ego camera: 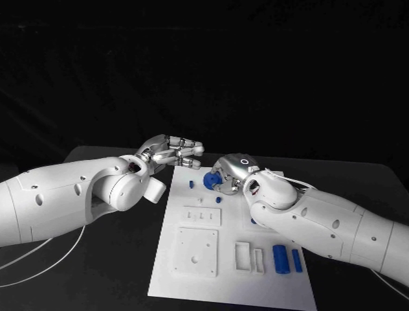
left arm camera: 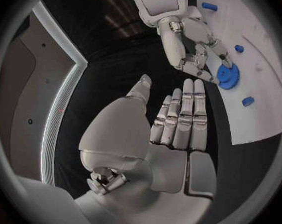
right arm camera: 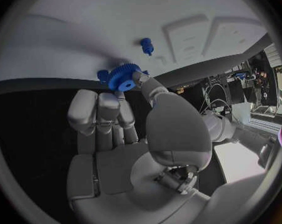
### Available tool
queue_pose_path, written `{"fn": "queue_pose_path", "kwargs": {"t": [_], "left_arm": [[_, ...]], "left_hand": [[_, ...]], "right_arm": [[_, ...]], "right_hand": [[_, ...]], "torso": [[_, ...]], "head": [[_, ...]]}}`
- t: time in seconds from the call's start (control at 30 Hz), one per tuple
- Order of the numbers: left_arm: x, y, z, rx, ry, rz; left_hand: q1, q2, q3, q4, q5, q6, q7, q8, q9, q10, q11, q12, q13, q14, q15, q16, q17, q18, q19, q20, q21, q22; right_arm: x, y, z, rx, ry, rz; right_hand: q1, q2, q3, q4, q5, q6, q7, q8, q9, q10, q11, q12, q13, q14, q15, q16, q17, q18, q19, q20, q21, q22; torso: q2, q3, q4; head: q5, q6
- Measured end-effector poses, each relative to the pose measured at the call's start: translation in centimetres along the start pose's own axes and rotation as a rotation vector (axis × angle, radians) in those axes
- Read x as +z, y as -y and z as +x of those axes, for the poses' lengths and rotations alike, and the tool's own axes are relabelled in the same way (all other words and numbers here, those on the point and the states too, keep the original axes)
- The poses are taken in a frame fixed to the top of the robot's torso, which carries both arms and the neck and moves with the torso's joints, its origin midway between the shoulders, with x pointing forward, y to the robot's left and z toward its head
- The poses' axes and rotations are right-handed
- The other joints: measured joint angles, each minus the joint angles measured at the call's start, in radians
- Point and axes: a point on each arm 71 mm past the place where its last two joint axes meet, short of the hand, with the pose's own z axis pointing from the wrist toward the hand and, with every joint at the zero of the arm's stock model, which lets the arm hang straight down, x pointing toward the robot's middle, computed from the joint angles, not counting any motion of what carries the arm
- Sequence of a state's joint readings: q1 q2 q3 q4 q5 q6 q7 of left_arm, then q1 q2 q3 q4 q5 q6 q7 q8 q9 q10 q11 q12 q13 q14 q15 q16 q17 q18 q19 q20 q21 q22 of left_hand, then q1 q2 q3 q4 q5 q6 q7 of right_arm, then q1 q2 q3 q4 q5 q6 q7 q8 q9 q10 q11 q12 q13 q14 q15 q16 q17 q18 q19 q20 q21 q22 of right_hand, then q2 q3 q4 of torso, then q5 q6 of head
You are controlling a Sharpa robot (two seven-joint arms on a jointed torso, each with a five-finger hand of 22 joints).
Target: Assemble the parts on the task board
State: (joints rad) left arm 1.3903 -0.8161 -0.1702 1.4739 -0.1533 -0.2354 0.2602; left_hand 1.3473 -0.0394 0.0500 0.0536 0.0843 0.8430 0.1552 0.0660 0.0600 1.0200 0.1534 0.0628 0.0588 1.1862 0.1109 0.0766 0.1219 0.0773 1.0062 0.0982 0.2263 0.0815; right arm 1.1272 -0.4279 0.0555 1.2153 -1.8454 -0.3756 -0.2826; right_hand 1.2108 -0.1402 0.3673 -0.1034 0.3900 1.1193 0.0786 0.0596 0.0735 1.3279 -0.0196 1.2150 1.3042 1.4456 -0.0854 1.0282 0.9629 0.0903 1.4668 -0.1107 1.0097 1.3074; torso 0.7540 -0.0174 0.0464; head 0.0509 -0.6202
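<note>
gripping a blue gear [right arm camera: 123, 77] between thumb and fingertips, the right hand [ego camera: 231, 173] sits over the far end of the white task board [ego camera: 191, 285], close to its twelve o'clock edge in the head view; the right wrist view shows the toothed wheel pinched at the tips, with the board's pale surface just behind it, and the left wrist view shows the same gear [left arm camera: 228, 75] held at the board's edge. whether the gear touches the board i cannot tell. the left hand [ego camera: 171, 153] hangs just beside the right one, toward ten o'clock from it, past the board's far left corner above the black table [ego camera: 111, 285]; its fingers [left arm camera: 185, 117] lie straight and close together with nothing in them, the thumb standing apart, so it is released. the two hands are near one another but apart. on the board, a small blue peg [ego camera: 191, 184] stands near the far edge, at about nine o'clock from the right hand, and another small blue piece [ego camera: 217, 200] lies just toward six o'clock of that hand. two longer blue parts [ego camera: 280, 258] lie side by side toward the near right of the board, at about four o'clock from its middle, next to white raised blocks [ego camera: 248, 256]. a white square plate [ego camera: 196, 251] with holes sits on the near left half of the board.
</note>
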Motion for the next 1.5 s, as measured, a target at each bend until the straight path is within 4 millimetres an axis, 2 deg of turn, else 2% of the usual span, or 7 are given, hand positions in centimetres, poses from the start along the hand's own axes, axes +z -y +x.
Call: {"fn": "queue_pose_path", "kwargs": {"t": [0.3, 0.33, 0.87, 1.5], "left_arm": [[0.1, -0.03, -0.07, 0.001, 0.002, -0.001], [0.11, -0.03, -0.09, 0.001, 0.002, -0.001], [0.16, -0.06, -0.19, 0.002, 0.004, -0.001], [0.19, -0.07, -0.26, 0.003, 0.005, -0.002]], "left_hand": [[0.0, 0.0, 0.0, 0.0, 0.0, 0.0, 0.0, 0.0, 0.0, 0.0, 0.0, 0.0, 0.0, 0.0, 0.0, 0.0, 0.0, 0.0, 0.0, 0.0, 0.0, 0.0], [0.0, 0.0, 0.0, 0.0, 0.0, 0.0, 0.0, 0.0, 0.0, 0.0, 0.0, 0.0, 0.0, 0.0, 0.0, 0.0, 0.0, 0.0, 0.0, 0.0, 0.0, 0.0], [0.0, 0.0, 0.0, 0.0, 0.0, 0.0, 0.0, 0.0, 0.0, 0.0, 0.0, 0.0, 0.0, 0.0, 0.0, 0.0, 0.0, 0.0, 0.0, 0.0, 0.0, 0.0], [0.0, 0.0, 0.0, 0.0, 0.0, 0.0, 0.0, 0.0, 0.0, 0.0, 0.0, 0.0, 0.0, 0.0, 0.0, 0.0, 0.0, 0.0, 0.0, 0.0, 0.0, 0.0]], "right_arm": [[0.06, 0.17, 0.02, -0.003, -0.001, 0.002], [0.07, 0.18, 0.02, -0.003, -0.001, 0.002], [0.29, 0.03, 0.17, -0.003, -0.002, -0.001], [0.13, 0.22, 0.24, -0.001, 0.003, 0.001]], "right_hand": [[-0.004, -0.004, 0.0, 0.0, 0.0, 0.002, -0.001, -0.003, 0.006, 0.0, 0.0, -0.004, -0.001, 0.0, 0.0, 0.0, -0.001, 0.0, 0.0, 0.0, 0.0, 0.0], [-0.007, -0.007, 0.0, 0.0, -0.003, 0.021, -0.003, -0.003, 0.005, 0.0, 0.0, -0.004, -0.001, 0.0, 0.0, 0.0, -0.001, 0.0, 0.0, 0.0, 0.0, 0.0], [-0.006, -0.006, 0.0, 0.0, -0.004, 0.022, -0.004, 0.001, 0.003, 0.0, 0.0, -0.004, -0.003, 0.0, 0.0, -0.004, -0.005, 0.0, 0.0, 0.0, -0.004, 0.0], [-0.005, -0.005, -0.009, 0.006, -0.004, 0.022, -0.004, -0.003, 0.001, 0.0, 0.0, -0.013, -0.007, -0.002, -0.002, -0.009, -0.007, 0.0, 0.0, 0.0, -0.011, 0.0]], "torso": [[0.0, -0.0002, -0.0013], [0.0, -0.0002, -0.0013], [-0.001, 0.0002, 0.0002], [-0.001, 0.0006, -0.0013]], "head": [[0.003, -0.005], [0.003, -0.005], [0.001, -0.007], [0.001, -0.012]]}}
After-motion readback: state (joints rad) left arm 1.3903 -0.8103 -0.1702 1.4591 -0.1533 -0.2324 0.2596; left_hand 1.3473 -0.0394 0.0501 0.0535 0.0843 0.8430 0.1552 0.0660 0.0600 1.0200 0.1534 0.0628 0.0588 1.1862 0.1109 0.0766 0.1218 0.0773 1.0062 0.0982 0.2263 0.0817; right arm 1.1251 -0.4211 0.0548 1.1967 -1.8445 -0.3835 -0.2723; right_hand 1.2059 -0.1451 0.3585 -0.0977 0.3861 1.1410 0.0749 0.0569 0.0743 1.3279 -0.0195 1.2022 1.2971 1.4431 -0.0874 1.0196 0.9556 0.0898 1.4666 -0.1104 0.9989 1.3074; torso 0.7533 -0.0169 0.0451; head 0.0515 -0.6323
